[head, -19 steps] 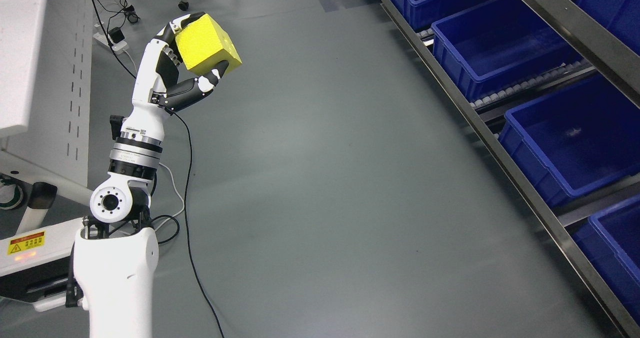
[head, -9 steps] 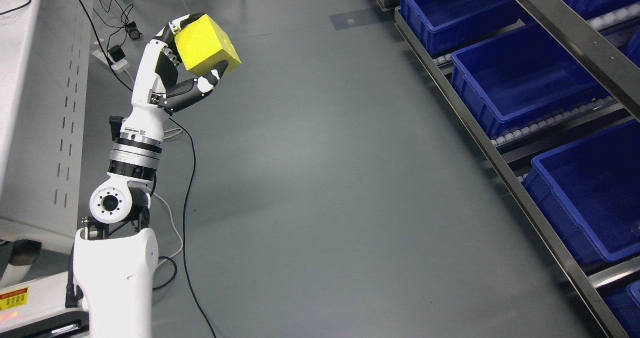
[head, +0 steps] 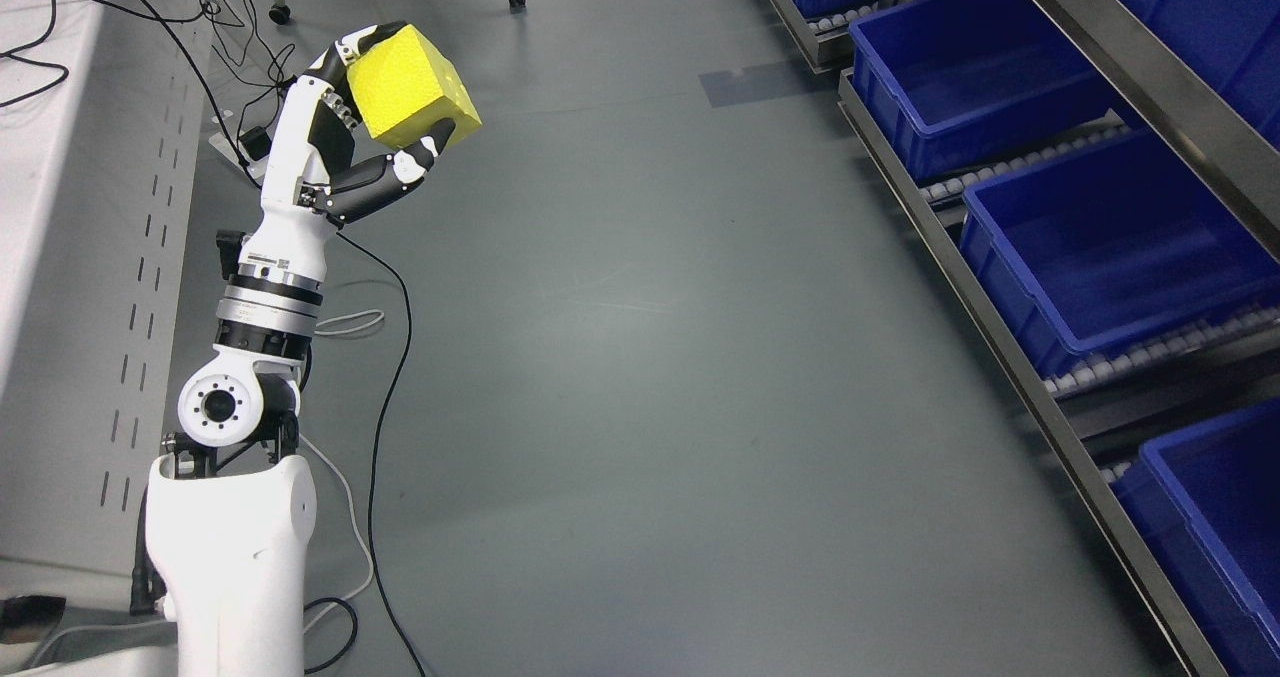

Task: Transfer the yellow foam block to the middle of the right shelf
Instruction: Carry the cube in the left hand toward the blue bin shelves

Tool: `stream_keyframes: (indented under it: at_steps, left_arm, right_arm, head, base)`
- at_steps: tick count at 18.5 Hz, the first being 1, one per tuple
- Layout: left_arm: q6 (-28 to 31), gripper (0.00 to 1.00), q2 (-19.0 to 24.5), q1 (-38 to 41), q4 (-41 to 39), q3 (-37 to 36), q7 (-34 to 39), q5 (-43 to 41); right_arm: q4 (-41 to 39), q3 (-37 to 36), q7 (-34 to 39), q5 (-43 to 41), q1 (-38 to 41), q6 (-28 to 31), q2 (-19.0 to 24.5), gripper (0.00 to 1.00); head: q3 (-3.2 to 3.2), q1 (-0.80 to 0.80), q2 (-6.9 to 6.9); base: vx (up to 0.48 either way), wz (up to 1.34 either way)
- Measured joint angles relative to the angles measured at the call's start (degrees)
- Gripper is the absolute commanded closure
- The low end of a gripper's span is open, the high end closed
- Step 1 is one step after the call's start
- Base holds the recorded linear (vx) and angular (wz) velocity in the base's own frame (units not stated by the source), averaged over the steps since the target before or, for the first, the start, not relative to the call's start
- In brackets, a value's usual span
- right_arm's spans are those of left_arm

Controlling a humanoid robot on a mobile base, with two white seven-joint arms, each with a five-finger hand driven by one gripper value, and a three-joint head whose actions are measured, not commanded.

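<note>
A yellow foam block [head: 412, 85], black-and-white fingers [head: 392, 172], blue bins [head: 1110, 247], grey floor [head: 650, 357].

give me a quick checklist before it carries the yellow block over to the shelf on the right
1. Grip: left robot hand wraps the yellow foam block, thumb under, fingers behind: ok.
2. Block clear of the floor and cables: ok.
3. Floor path toward the shelf rack: bare, ok.
4. Blue bins on the rack look empty: ok.
5. Middle shelf level identified: cannot tell, rack is cropped.
6. Right arm position: cannot tell, out of view.
</note>
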Motion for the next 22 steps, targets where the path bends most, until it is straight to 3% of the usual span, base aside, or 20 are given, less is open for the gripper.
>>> stream_keyframes:
  at_steps: [13, 22]
  left_arm:
    - [0.4, 0.46, 0.0, -0.8, 0.0, -0.3, 0.0, 0.0]
    - [0.8, 0.46, 0.0, -1.7, 0.1, -0.4, 0.0, 0.0]
  right_arm:
    - [0.0, 0.0, 0.0, 0.0, 0.0, 0.0, 0.0, 0.0]
    - [0.0, 0.0, 0.0, 0.0, 0.0, 0.0, 0.0, 0.0]
  head:
    - [0.0, 0.0, 0.01]
    - [0.0, 0.0, 0.0]
  base:
    - [0.358, -0.02]
    - [0.251, -0.99]
